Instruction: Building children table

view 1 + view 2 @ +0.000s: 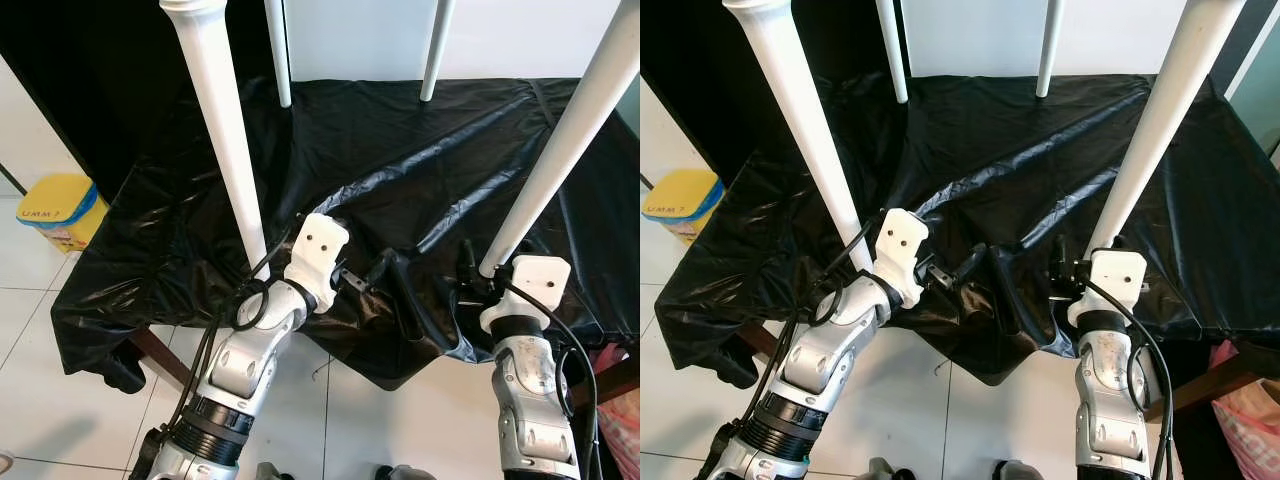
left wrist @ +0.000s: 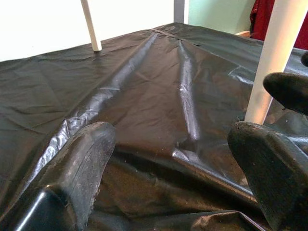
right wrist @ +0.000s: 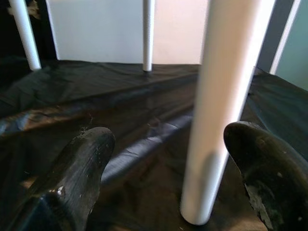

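1. Already we see four white legs standing up from the surface that the black plastic sheet (image 1: 400, 170) covers: the near left leg (image 1: 222, 130), the near right leg (image 1: 560, 150), and two far legs, (image 1: 279, 55) and (image 1: 436, 50), at the top centre of the frame. So we judge that the table stands upright and all its legs are in place.
2. Our left gripper (image 1: 365, 280) is in the lower centre of the frame, over a fold of the sheet, with its fingers (image 2: 77, 168) spread apart and holding nothing.
3. Our right gripper (image 3: 171, 178) is at the foot of the near right leg; the leg stands between the parted fingers, and they do not press it.
4. We cannot tell if the legs are tight. We think what is left is checking them and removing the sheet.
5. A yellow container (image 1: 60, 210) stands on the tiled floor (image 1: 40, 400) at the left edge.
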Robot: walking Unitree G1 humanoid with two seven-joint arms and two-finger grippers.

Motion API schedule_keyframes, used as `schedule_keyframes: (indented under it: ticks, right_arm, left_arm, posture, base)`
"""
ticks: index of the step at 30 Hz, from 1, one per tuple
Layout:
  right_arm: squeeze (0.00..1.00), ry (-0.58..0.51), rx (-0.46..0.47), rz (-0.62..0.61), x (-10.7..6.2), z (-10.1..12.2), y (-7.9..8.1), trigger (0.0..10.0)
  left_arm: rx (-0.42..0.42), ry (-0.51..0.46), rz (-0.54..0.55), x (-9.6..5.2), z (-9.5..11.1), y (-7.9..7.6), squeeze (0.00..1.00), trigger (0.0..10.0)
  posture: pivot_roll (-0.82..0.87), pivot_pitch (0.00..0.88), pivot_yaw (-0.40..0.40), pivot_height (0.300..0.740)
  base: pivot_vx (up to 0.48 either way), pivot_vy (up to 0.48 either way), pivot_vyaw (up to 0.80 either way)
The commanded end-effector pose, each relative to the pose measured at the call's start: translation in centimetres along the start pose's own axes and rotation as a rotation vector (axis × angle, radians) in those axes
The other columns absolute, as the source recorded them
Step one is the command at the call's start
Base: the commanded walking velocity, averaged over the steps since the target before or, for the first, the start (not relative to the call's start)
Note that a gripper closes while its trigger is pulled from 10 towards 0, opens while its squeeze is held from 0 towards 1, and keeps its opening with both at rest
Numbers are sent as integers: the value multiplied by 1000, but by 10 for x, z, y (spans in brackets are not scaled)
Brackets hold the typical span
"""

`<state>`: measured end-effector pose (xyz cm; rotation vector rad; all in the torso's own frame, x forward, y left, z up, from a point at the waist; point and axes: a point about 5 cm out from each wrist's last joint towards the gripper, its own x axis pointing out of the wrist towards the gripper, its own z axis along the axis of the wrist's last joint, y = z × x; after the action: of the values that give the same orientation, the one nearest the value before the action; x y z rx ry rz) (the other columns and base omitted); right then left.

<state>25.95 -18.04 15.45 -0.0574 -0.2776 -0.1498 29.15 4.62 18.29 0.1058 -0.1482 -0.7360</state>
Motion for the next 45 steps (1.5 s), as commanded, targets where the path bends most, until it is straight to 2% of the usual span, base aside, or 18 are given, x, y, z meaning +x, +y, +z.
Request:
schedule_keyframes:
  ticks: [1,6,11,18,20,22,23,25,26,31,32,33,35,37,38,42,43,45]
  right_arm:
    - [0,20,53,60,-6,-8,14,10000]
    - [0,70,88,254,-22,-24,32,10000]
    - [0,93,103,323,-29,-28,35,10000]
    - [0,116,108,586,-46,-34,44,10000]
    - [0,116,108,586,-46,-34,44,10000]
    - [0,124,111,660,-49,-35,45,10000]
    - [0,135,104,758,-54,-37,44,10000]
    - [0,135,104,758,-54,-37,44,10000]
    - [0,147,102,843,-57,-39,43,10000]
    - [0,155,90,927,-59,-40,41,10000]
    - [0,158,62,1001,-60,-41,40,10000]
    - [0,158,62,1001,-60,-41,40,10000]
    - [0,162,21,1125,-58,-40,37,10000]
    - [0,162,21,1125,-58,-40,37,10000]
    - [0,171,-4,1190,-58,-41,35,10000]
    - [0,185,-25,1229,-58,-44,33,10000]
    - [0,209,-52,1277,-58,-48,30,10000]
    - [0,220,-53,1291,-58,-50,29,10000]
  left_arm:
    - [1,10,1,-9,-7,-5,0,10000]
    - [-41,41,-1,-35,-25,-11,0,10000]
    - [-53,59,-4,-42,-31,-12,0,10000]
    - [-81,53,-83,-63,-39,-22,0,10000]
    - [-81,53,-83,-63,-39,-22,0,10000]
    - [-94,44,-129,-69,-39,-27,0,10000]
    - [-109,34,-190,-77,-38,-30,0,10000]
    - [-109,34,-190,-77,-38,-30,0,10000]
    - [-120,28,-248,-85,-37,-33,0,10000]
    - [-119,23,-305,-92,-37,-35,0,10000]
    - [-112,27,-362,-98,-37,-36,0,10000]
    - [-112,27,-362,-98,-37,-36,0,10000]
    - [-89,44,-487,-111,-37,-42,0,10000]
    - [-89,44,-487,-111,-37,-42,0,10000]
    - [-83,73,-562,-118,-37,-45,0,10000]
    - [-81,113,-610,-124,-41,-46,0,10000]
    - [-76,181,-677,-134,-48,-46,0,10000]
    - [-75,213,-700,-138,-52,-45,0,10000]
  posture:
    - [-139,100,9,740]
    - [-130,98,5,740]
    - [-128,97,3,740]
    - [-126,83,-13,740]
    - [-126,83,-13,740]
    - [-125,81,-17,740]
    - [-121,81,-22,740]
    - [-121,81,-22,740]
    - [-116,85,-27,740]
    - [-110,102,-31,740]
    - [-108,121,-38,740]
    - [-108,121,-38,740]
    - [-101,134,-43,740]
    - [-101,134,-43,740]
    - [-96,146,-45,740]
    - [-98,153,-42,740]
    - [-101,149,-39,740]
    - [-100,149,-38,740]
  base:
    - [0,0,0]
    - [0,0,0]
    - [0,0,0]
    - [0,0,0]
    - [0,0,0]
    - [0,0,0]
    - [0,0,0]
    - [0,0,0]
    - [0,0,0]
    - [0,0,0]
    - [0,0,0]
    - [0,0,0]
    - [0,0,0]
    - [0,0,0]
    - [0,0,0]
    - [0,0,0]
    - [0,0,0]
    - [0,0,0]
